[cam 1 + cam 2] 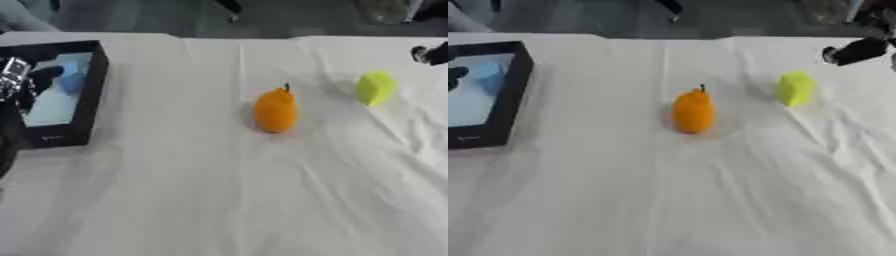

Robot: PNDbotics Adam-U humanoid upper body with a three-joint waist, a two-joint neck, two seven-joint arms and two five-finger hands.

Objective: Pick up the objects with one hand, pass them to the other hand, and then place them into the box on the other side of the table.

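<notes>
Both eye views show right hand (857, 51), fingers unreadable; yellow object (795, 88) just below, apart.

Left hand (26, 82) over box (94, 90), fingers unreadable.

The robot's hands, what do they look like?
The left hand is black, on an arm with a silver, metal-looking joint, showing by the black box. The right hand is black too, with a pale patch at one end. No cables or markings show on the hands.

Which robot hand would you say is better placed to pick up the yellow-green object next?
Likely the right robot hand: it is just beyond the yellow-green object on the right side, while the left robot hand is over the black box.
</notes>
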